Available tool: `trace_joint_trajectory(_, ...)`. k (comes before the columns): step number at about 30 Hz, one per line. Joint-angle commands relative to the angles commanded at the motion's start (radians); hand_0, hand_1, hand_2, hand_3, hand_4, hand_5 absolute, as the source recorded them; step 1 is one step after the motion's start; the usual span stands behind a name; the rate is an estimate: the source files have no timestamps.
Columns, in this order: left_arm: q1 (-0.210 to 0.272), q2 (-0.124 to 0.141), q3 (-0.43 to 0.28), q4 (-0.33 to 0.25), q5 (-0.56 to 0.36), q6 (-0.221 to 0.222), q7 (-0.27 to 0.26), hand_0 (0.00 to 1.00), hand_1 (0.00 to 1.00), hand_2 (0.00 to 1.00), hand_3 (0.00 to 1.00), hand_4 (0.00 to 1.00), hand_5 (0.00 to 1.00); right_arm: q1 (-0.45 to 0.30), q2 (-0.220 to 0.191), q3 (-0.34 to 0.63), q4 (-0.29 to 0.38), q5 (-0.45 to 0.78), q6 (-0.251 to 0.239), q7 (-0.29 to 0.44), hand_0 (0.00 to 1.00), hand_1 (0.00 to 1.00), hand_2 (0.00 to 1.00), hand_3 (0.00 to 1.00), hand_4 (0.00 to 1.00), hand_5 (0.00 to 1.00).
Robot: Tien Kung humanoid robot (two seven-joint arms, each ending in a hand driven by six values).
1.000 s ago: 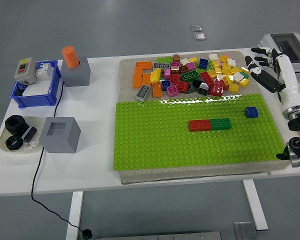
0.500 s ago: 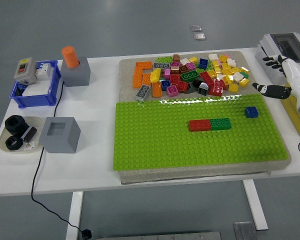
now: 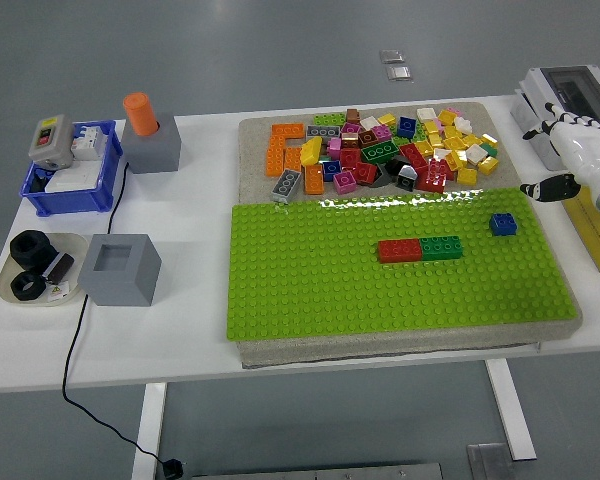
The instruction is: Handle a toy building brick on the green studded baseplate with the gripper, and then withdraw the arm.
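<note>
Robotics lab: white table, grey floor, breaker bin

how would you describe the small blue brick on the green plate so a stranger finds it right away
Start at the big green studded baseplate covering the near half of the mat. Look to its far right corner: the blue brick stands there alone, right of the joined red and green bricks. It is the baseplate's only blue piece.
</note>
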Motion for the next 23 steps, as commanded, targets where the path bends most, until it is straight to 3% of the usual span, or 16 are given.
trace_joint_trajectory(3,-0.002,0.002,-0.002,0.0,0.003,0.0,0.0,0.799,0.829,0.81,0.829,0.911,0.561,0.034,-0.009,-0.049,0.004,0.012,0.012,0.002,0.998,0.998,0.998,0.698,0.914,0.15)
trace_joint_trajectory(4,-0.002,0.003,-0.003,0.0,0.005,0.0,0.0,0.8,0.832,0.812,0.823,0.909,0.556,0.048,-0.012,-0.068,0.006,0.017,0.017,0.003,0.998,0.998,0.998,0.677,0.979,0.237)
trace_joint_trajectory(9,-0.003,0.004,-0.009,0.0,0.012,0.0,0.0,0.8,0.832,0.812,0.823,0.909,0.556,0.071,-0.021,-0.1,0.013,0.032,0.025,0.007,0.998,0.998,0.998,0.677,0.979,0.237)
trace_joint_trajectory(15,-0.002,0.003,-0.013,0.0,0.018,0.0,0.001,0.801,0.834,0.818,0.81,0.906,0.55,0.061,-0.022,-0.096,0.018,0.058,-0.043,0.087,0.998,0.998,0.998,0.646,0.981,0.244)
trace_joint_trajectory(16,-0.001,0.003,-0.013,0.0,0.018,0.0,0.0,0.802,0.836,0.824,0.789,0.904,0.547,0.06,-0.021,-0.097,0.019,0.065,-0.058,0.104,0.998,0.998,0.998,0.511,0.939,0.201)
trace_joint_trajectory(19,-0.002,0.003,-0.012,0.0,0.018,-0.001,-0.001,0.802,0.836,0.824,0.789,0.904,0.547,0.054,-0.018,-0.097,0.021,0.093,-0.08,0.127,0.998,0.998,0.998,0.511,0.939,0.201)
trace_joint_trajectory(23,-0.001,0.002,-0.014,0.0,0.019,-0.001,0.0,0.802,0.836,0.824,0.789,0.904,0.547,0.042,-0.018,-0.09,0.026,0.116,-0.071,0.101,0.998,0.998,0.998,0.511,0.939,0.201)
